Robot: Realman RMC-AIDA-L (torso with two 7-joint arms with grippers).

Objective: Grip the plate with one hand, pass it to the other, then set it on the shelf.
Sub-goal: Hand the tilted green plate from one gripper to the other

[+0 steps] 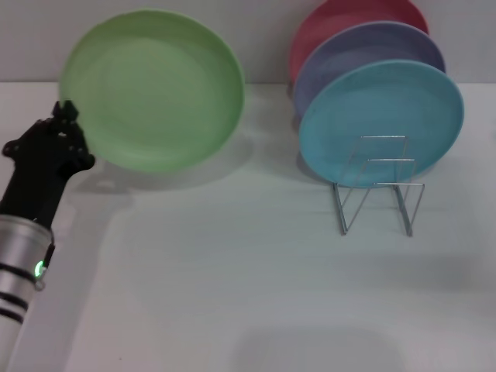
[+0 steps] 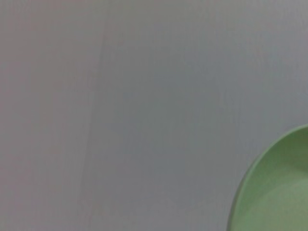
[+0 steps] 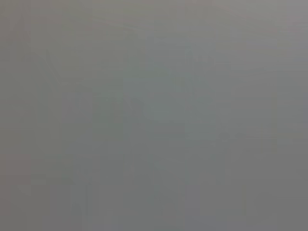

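Observation:
The light green plate (image 1: 155, 89) hangs above the table at the back left, tilted with its face toward me. My left gripper (image 1: 67, 115), black with a green light ring on its silver arm, is shut on the plate's left rim. In the left wrist view a part of the plate (image 2: 279, 192) shows against a grey surface. The shelf (image 1: 380, 190), a silver wire rack, stands at the right. My right gripper is out of view, and its wrist view shows only plain grey.
On the rack lean a sky-blue plate (image 1: 384, 120), a lavender plate (image 1: 364, 50) behind it and a red plate (image 1: 341, 19) at the back. The white table (image 1: 232, 271) stretches between my left arm and the rack.

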